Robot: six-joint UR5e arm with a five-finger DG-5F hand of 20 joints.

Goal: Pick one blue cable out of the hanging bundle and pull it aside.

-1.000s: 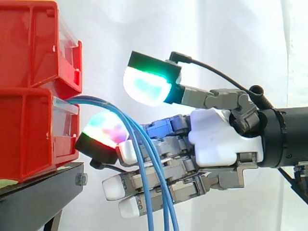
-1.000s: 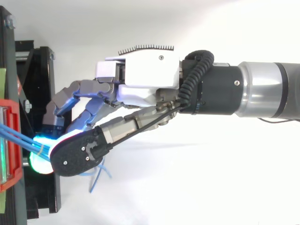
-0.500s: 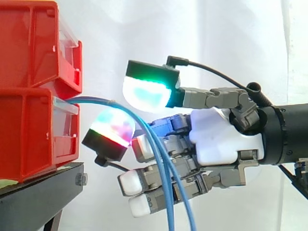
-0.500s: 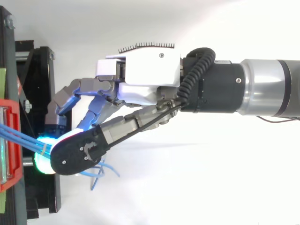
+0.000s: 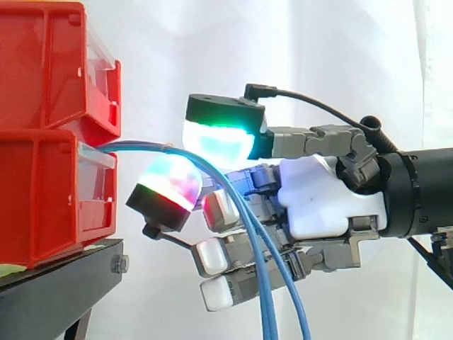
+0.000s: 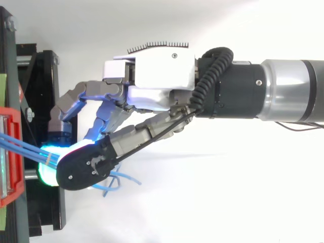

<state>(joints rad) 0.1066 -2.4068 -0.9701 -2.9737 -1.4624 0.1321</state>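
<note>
The hand [image 5: 325, 202] pinches the blue cable bundle [image 5: 267, 312] between glowing pads [image 5: 216, 138], just right of the red bins [image 5: 49, 191]; pulling aside cleanly means keeping one strand and letting the rest slip.

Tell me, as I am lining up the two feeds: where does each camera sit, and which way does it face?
Side view: beside the work at about its height, looking level across at the red bins on the black stand and the blue cables; the hand enters from the right edge.
Top view: above the work, looking down on it; the hand and the arm enter from the right edge.
Shared: the red bins, black stand, blue cables and hand.
</note>
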